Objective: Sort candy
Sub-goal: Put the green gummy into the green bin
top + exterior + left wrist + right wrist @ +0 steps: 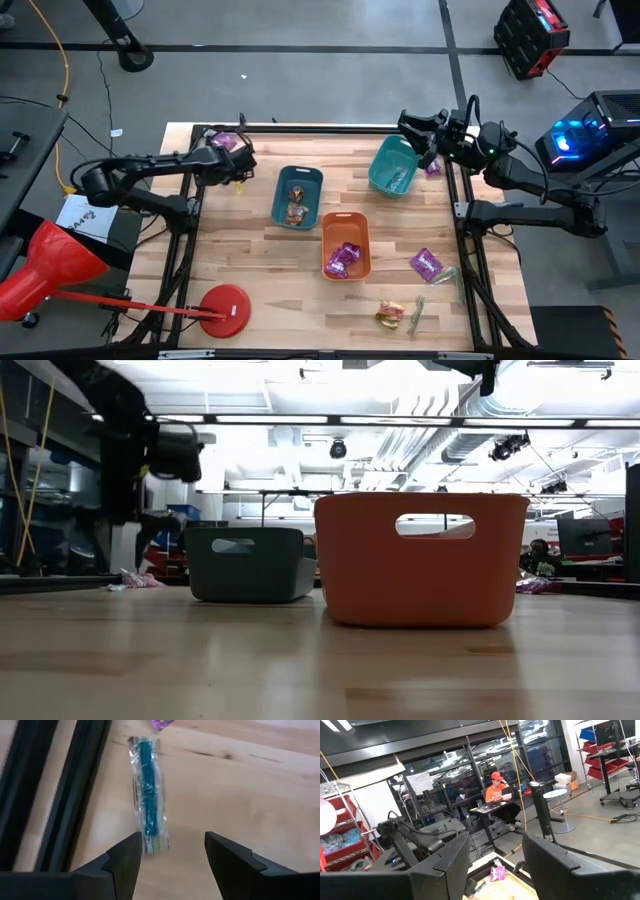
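Note:
My left gripper [172, 851] [243, 166] is open at the table's far left corner, tilted down over a teal stick candy [148, 795] in a clear wrapper that lies flat on the wood just beyond the fingertips. A purple packet [162, 723] [226, 140] lies past it. My right gripper [495, 865] [418, 135] is open and empty, raised near the far edge beside the light teal bin [393, 166]. Loose candy lies near the right edge: a purple packet [426, 264], a gold-brown sweet [390, 315] and a pale green stick [418, 312].
A dark teal bin [297, 195] [250, 565] holds brown-gold sweets and an orange bin [346, 246] [420, 560] holds purple packets. A red round base [226, 308] stands at the near left. Black frame rails [55, 795] run beside the stick candy. A person sits far behind the table [497, 795].

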`<control>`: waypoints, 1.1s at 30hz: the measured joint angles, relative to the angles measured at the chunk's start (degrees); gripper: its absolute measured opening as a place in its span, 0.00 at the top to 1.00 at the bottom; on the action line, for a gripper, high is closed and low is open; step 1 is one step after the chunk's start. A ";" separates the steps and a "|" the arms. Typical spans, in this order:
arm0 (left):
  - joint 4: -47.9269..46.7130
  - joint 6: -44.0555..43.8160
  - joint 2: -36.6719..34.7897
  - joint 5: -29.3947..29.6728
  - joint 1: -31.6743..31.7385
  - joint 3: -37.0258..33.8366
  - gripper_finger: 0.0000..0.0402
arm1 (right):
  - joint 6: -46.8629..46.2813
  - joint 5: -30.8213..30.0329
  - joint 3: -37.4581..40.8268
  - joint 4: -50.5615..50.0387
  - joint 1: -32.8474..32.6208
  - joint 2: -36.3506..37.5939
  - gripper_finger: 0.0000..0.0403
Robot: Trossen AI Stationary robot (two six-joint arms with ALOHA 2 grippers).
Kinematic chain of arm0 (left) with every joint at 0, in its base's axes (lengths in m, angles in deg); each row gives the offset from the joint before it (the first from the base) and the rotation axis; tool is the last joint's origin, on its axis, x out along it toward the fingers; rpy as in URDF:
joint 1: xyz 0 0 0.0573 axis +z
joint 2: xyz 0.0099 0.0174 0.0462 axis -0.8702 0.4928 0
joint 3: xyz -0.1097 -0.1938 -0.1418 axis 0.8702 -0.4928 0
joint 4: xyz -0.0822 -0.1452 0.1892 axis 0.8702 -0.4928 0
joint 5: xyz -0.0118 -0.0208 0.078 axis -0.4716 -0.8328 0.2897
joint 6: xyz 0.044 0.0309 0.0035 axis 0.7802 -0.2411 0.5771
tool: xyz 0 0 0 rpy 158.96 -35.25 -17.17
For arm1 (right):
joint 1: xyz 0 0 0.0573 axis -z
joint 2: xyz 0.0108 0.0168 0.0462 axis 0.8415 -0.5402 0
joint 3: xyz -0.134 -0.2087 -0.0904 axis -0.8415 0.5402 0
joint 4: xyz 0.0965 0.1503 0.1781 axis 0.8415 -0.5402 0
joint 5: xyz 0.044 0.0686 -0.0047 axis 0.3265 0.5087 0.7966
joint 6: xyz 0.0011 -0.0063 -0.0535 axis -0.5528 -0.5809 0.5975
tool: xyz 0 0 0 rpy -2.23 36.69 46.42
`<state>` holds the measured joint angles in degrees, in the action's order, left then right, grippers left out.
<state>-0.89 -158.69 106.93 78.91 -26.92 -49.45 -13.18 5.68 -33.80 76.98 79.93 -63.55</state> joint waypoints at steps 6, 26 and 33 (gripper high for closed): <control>8.69 -2.69 2.94 2.45 6.02 -4.34 0.47 | -0.79 0.01 0.00 -0.04 0.00 -0.02 0.56; 29.82 13.13 -7.37 -7.68 4.19 -2.05 0.99 | -1.66 0.02 0.00 -1.02 0.00 -0.02 0.56; 59.87 26.93 -5.92 -12.08 -2.38 5.36 0.99 | -1.50 0.02 0.00 -1.14 0.00 -0.02 0.56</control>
<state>58.98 -131.76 101.01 66.83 -29.30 -44.09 -14.69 5.70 -33.80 75.85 79.93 -63.57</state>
